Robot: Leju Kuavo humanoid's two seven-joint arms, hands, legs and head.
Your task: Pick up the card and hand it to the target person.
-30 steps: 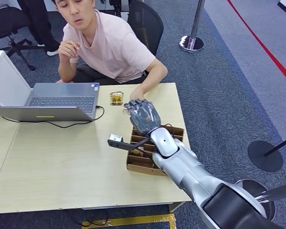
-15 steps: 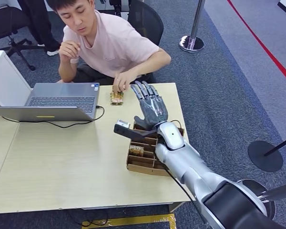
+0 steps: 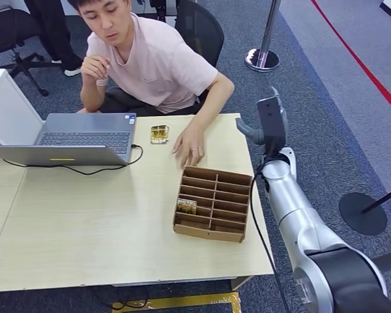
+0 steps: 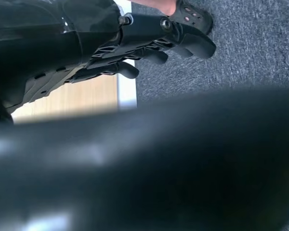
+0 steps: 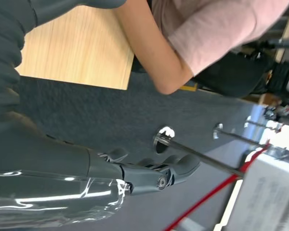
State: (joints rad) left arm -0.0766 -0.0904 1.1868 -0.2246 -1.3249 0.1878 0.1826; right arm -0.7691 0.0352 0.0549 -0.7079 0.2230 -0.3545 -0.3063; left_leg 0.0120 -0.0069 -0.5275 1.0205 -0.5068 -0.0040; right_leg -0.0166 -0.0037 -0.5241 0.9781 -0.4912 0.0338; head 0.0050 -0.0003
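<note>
The counter (image 3: pixel 85 222) is a pale wood top. Across it a person (image 3: pixel 149 59) in a pink shirt leans forward, one hand (image 3: pixel 190 145) flat on the wood just beyond the box, the other raised near the chin.

A grey laptop (image 3: pixel 73 138) sits open at the far left side, its black cable (image 3: pixel 85 171) trailing over the wood.

The robot's right arm (image 3: pixel 296 215) rises silver past the counter's right edge, over the grey carpet. At its end the right robot hand (image 3: pixel 267 120) is held high and clear of the counter; from the wrist camera its dark fingers (image 5: pixel 172 171) stretch out, slightly apart, with nothing between them.

The left robot hand (image 4: pixel 143 43) shows at its wrist camera, fingers extended and loosely together over carpet beside a strip of counter edge, holding nothing that I can see; much of that picture is a dark blur.

A brown cardboard divider box (image 3: pixel 212 203) lies near the front right of the counter. One card (image 3: pixel 186 206) sits in a compartment at its near left end. Another card (image 3: pixel 159 134), small and yellowish, lies flat on the wood between the laptop and the person's resting hand, well apart from both robot hands.
</note>
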